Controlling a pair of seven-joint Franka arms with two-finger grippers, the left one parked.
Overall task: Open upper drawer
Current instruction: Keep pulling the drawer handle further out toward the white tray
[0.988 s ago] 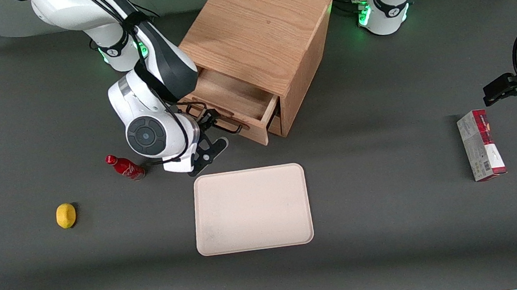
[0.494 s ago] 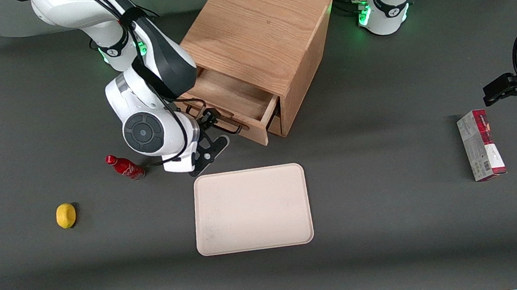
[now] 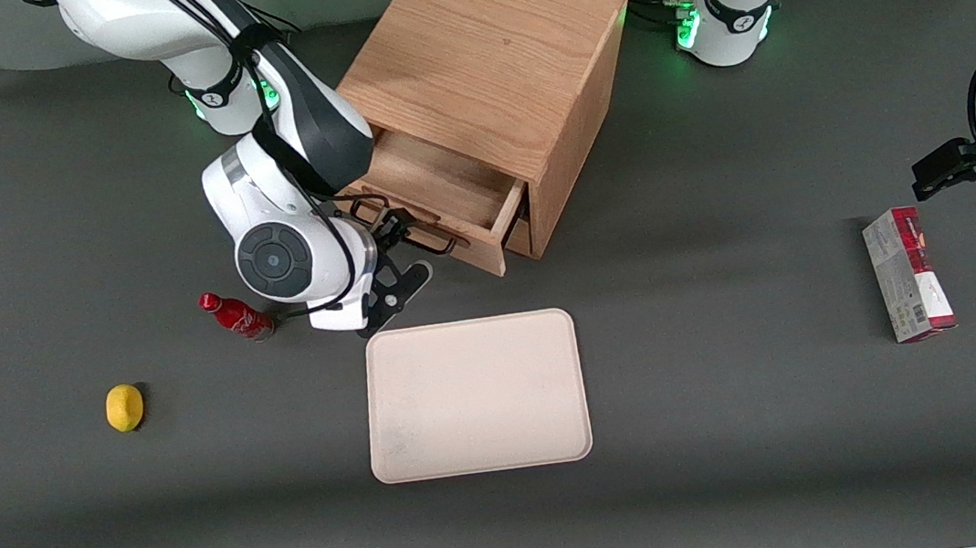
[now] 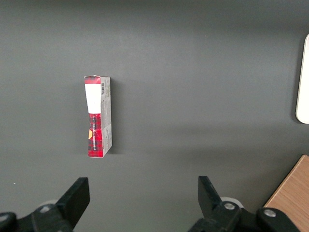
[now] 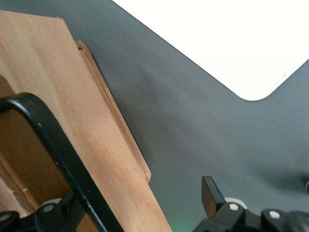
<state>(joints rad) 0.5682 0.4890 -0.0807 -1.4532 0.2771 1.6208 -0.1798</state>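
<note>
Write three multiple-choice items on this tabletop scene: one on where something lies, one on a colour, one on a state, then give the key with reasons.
1. Where is the lemon?
A. On the tray
B. On the table, toward the working arm's end
C. In the upper drawer

2. What colour is the tray?
A. Pale cream
B. Blue
C. Black

3. How does the upper drawer stand?
A. Fully shut
B. Pulled partly out
C. Lifted out and lying on the table

Answers:
1 B, the lemon sits on the bare dark table near the red bottle, away from the tray.
2 A, the tray's surface is a pale cream against the dark mat.
3 B, the drawer juts from the cabinet with its inside showing, and the gripper is at its dark bar handle.
</note>
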